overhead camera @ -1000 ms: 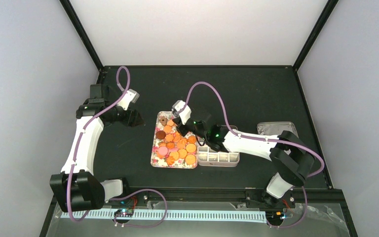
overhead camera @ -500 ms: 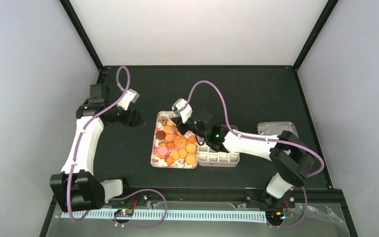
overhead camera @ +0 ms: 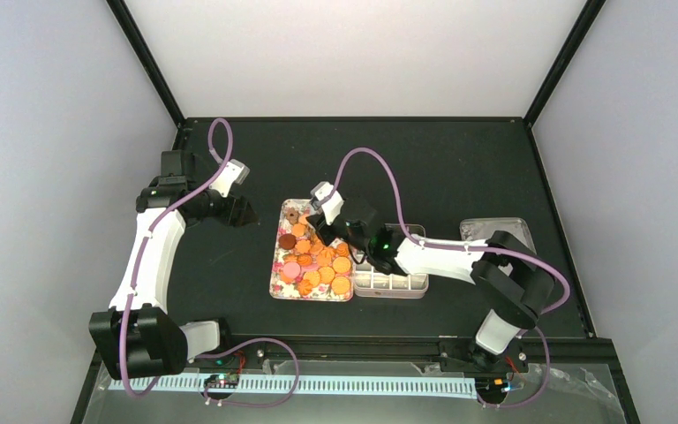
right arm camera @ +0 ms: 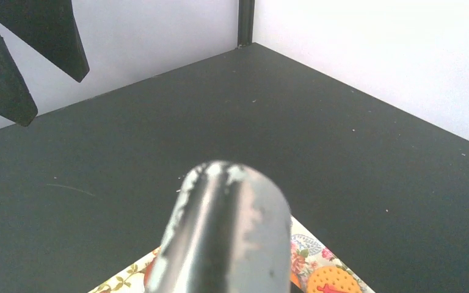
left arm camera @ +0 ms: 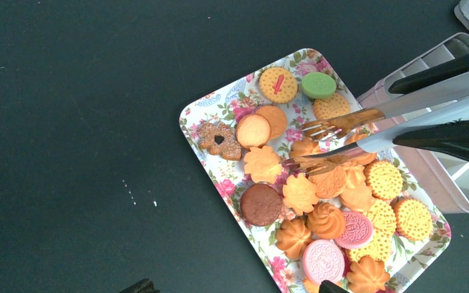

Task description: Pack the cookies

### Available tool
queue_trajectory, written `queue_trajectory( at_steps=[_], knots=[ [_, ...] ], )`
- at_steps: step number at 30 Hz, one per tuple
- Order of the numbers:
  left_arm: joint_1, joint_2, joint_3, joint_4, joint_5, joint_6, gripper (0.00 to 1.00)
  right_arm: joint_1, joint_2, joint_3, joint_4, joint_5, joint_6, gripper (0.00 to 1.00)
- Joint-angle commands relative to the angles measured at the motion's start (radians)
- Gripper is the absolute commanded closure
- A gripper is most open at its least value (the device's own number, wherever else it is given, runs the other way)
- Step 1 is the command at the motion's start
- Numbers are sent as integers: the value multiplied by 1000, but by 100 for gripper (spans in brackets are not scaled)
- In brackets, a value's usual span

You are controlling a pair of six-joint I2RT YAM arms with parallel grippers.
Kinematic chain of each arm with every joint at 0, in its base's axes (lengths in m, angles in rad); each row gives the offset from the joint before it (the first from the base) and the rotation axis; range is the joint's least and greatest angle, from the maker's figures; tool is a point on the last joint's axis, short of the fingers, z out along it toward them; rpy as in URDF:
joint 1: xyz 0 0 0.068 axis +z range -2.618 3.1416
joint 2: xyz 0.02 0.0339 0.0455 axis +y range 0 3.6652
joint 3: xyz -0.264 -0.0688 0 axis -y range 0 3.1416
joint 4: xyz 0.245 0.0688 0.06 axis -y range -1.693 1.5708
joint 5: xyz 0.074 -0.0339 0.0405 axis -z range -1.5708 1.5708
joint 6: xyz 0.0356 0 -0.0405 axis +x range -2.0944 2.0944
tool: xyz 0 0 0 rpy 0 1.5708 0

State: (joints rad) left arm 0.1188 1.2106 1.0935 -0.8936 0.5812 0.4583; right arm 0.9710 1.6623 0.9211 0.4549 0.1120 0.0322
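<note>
The right end effector [left arm camera: 397, 116] is clamped on a pair of metal tongs [left arm camera: 366, 115], whose forked tips stand apart over the middle of a flower-patterned tray [left arm camera: 226, 101] on the dark desk [left arm camera: 67, 122]. The cookies [left arm camera: 327, 220], mostly orange-golden with a few pink, brown and green, all lie on that tray; none sits between the tips. A pale compartment box [left arm camera: 427, 183] rests against the tray's edge, at 3 o'clock from it in the overhead view, and its visible cells show no cookie. The left end effector [overhead camera: 240, 210] hangs at 9 o'clock from the tray, fingers spread and holding nothing. Packing appears barely begun, with the pick-up in hand. The next move likely calls for squeezing the tips around a single cookie without nudging its neighbours, then carrying it toward 3 o'clock into a cell.
</note>
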Motion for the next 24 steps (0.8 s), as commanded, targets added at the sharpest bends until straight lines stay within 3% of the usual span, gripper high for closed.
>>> queue_trajectory(
  at_steps=[1,4,10,16,24],
  knots=[
    [9,-19,37,-19,22,17,29,5,22,-21,28,-5,26,66],
    [9,-19,38,-18,25,15,30,6,16,-22,10,8,12,71],
    [9,-17,36,-16,32,9,30,6,-16,10,-27,35,-32,91],
    [9,-23,40,-18,32,11,29,2,-92,59,-58,54,-64,98],
    [9,-23,43,-18,41,14,29,-41,-200,66,-97,62,-70,98]
  ],
)
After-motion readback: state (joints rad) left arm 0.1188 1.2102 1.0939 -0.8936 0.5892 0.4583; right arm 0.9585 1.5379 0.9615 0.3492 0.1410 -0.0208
